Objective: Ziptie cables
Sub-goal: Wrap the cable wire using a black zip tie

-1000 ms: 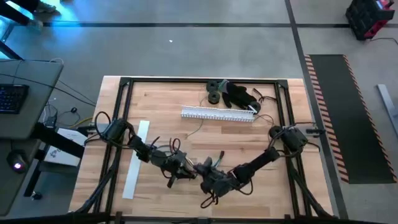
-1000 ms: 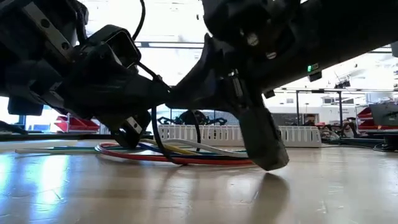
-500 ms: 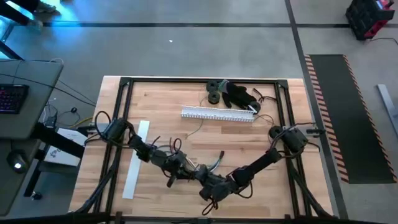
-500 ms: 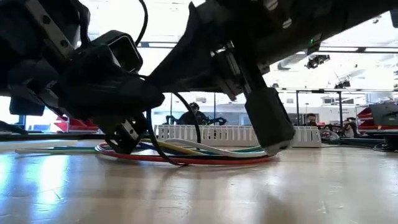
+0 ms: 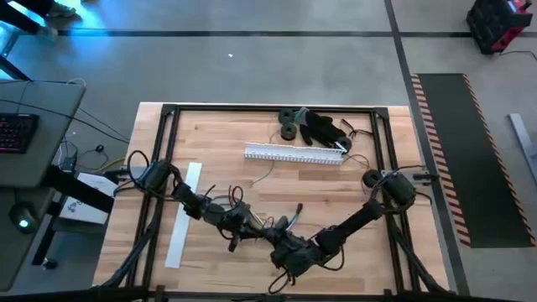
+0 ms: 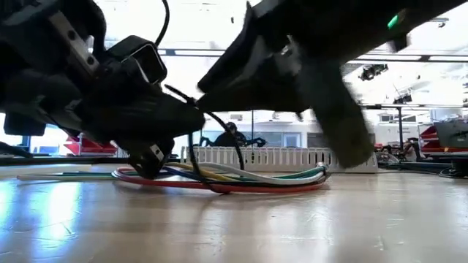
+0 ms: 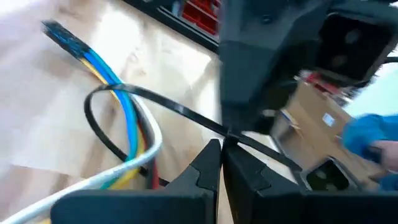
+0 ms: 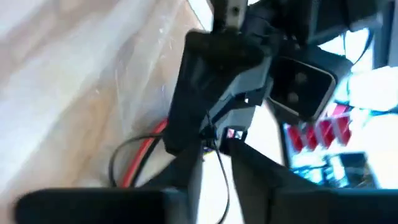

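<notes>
- Your bundle of thin flexible wires, red, blue, grey and yellowish (image 6: 219, 177), lies flat on the pale wooden surface (image 5: 336, 193) toward its near middle, with both arms meeting over it.
- A thin black plastic zip tie (image 7: 149, 106) is already looped round the wires; in the left wrist view the loop is wide and slack, with the blue and yellow strands passing through it.
- The left pincer (image 7: 222, 163) has its fingers together, clamped on the strap of that tie just where it leaves the loop.
- The right pincer (image 5: 289, 249) hangs low, just right of the left one and close above the wires. It is smeared in the low view, and you cannot tell whether its fingers are apart or together.
- Judged from this, you are in the cinching step: the tie is on but not yet tight.
- Next you need one pincer holding the tie steady while the other draws the tail away along the strap. Keep the wires gathered inside the loop, probably low to the surface, so no strand slips out.
- The long white slotted duct (image 5: 295, 153) sits at the far side, well apart.
</notes>
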You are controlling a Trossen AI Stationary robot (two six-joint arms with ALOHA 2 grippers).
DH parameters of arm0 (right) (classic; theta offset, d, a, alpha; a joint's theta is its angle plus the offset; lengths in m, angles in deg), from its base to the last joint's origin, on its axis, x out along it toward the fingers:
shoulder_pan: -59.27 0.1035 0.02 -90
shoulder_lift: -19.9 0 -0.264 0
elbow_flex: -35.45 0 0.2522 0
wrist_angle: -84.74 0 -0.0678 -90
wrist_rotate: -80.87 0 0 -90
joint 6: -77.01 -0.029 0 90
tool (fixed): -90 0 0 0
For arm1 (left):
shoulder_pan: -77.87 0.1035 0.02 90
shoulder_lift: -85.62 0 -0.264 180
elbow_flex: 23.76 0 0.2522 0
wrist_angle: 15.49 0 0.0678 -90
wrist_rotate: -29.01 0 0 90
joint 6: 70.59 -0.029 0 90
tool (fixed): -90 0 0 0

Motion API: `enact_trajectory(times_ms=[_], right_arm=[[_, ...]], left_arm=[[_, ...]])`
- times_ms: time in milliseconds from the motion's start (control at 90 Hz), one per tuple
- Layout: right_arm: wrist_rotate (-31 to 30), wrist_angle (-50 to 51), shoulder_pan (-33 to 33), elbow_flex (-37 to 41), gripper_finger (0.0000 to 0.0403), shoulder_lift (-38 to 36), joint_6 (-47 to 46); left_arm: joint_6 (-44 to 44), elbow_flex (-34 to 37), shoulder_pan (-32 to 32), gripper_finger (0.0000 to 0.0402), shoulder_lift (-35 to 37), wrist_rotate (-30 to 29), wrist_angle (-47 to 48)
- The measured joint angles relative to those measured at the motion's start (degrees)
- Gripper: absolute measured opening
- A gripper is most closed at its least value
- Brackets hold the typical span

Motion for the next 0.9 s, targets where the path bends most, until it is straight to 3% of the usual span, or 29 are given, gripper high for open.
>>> enact_trajectory(times_ms=[144, 356, 467, 667, 900], right_arm=[[1.45, 10.37, 1.25, -0.02, 0.0158, -3.95, -18.72], [12.21, 22.98, 1.42, 0.0, 0.0183, -6.72, -51.41], [17.88, 23.5, 1.72, 0.0, 0.0183, -6.7, -59.66], [15.87, 25.04, 2.49, 0.02, 0.0183, -6.7, -79.1], [15.13, 25.19, 0.87, 0.11, 0.0174, -6.43, -84.62]], left_arm=[[-3.66, -3.55, -1.5, 0.0, 0.0, -5.46, 2.36], [-7.59, -12.6, -2.27, 0.0, 0.0, -9.51, 17.55], [-9.27, -16.54, -2.27, 0.0, 0.0, -12.89, 26.3], [-10.49, -17.71, -2.27, 0.0, 0.0, -15.01, 29.08], [-11.02, -17.71, -2.36, 0.0, 0.0, -16.17, 29.74]])
